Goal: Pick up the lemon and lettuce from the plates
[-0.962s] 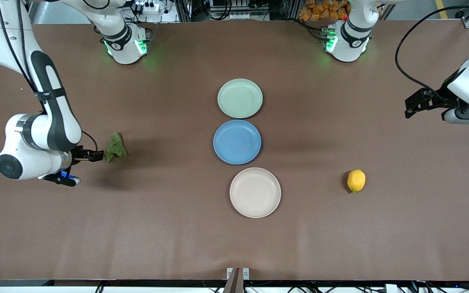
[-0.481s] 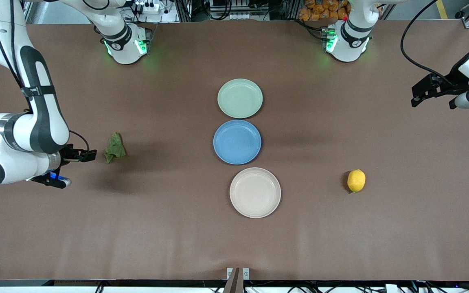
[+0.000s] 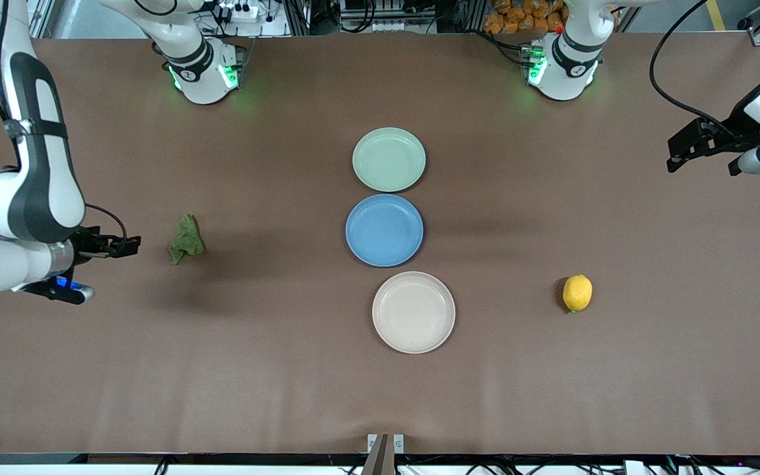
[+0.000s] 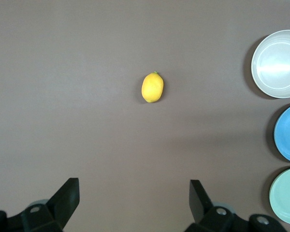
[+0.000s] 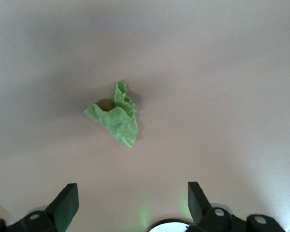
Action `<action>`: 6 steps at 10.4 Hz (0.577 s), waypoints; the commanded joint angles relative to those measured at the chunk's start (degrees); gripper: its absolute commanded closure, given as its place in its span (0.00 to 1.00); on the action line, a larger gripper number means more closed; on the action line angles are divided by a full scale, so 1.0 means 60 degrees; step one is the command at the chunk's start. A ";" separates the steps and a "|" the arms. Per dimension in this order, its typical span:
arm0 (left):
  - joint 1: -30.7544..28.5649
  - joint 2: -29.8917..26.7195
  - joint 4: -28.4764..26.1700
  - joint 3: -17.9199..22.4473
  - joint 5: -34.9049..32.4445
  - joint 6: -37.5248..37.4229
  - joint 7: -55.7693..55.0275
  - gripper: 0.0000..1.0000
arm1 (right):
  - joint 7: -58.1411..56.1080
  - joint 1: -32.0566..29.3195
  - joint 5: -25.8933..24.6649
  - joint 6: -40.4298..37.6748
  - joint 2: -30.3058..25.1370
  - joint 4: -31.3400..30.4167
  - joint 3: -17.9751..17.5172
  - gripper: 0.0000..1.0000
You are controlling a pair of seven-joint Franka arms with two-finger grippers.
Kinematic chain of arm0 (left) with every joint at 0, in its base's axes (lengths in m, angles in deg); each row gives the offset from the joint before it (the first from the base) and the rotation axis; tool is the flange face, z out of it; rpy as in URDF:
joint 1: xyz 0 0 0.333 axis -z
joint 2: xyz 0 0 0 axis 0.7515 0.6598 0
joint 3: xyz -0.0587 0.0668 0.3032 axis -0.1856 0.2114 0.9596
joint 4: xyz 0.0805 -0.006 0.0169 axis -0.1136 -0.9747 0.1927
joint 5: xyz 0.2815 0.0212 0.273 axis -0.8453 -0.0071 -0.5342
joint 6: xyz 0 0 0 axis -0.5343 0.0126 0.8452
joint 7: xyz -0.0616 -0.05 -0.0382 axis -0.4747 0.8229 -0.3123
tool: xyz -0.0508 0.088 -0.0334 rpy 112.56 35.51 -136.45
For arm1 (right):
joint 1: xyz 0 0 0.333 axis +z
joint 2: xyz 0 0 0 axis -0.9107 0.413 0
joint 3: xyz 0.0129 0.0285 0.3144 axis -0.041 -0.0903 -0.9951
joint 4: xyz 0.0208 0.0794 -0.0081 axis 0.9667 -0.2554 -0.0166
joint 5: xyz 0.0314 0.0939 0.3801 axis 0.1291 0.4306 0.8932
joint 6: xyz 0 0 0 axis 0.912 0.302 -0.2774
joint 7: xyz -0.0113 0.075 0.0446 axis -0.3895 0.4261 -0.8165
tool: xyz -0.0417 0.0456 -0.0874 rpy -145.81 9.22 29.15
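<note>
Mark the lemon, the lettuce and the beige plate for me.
lemon (image 3: 577,293): front view, middle of the fruit.
lettuce (image 3: 186,239): front view, middle of the leaf.
beige plate (image 3: 413,312): front view, bare middle of the dish.

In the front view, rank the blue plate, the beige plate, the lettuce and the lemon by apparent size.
1. Beige plate, slightly the largest, though it lies nearest the camera.
2. Blue plate, close enough that the two may match.
3. Lettuce and lemon: too alike to rank, both far smaller than the plates.
</note>
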 commanded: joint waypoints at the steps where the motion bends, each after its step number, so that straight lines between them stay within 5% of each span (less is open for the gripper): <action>1: -0.0027 -0.0110 0.0065 -0.0045 0.0054 -0.0191 -0.0064 0.00 | 0.0039 0.0048 -0.0026 -0.0360 -0.0652 -0.0079 -0.0196 0.00; 6: -0.0071 -0.0095 0.0065 -0.0031 0.0054 -0.0191 -0.0064 0.00 | 0.0024 0.0676 -0.0026 -0.0947 -0.1693 -0.0152 -0.0211 0.00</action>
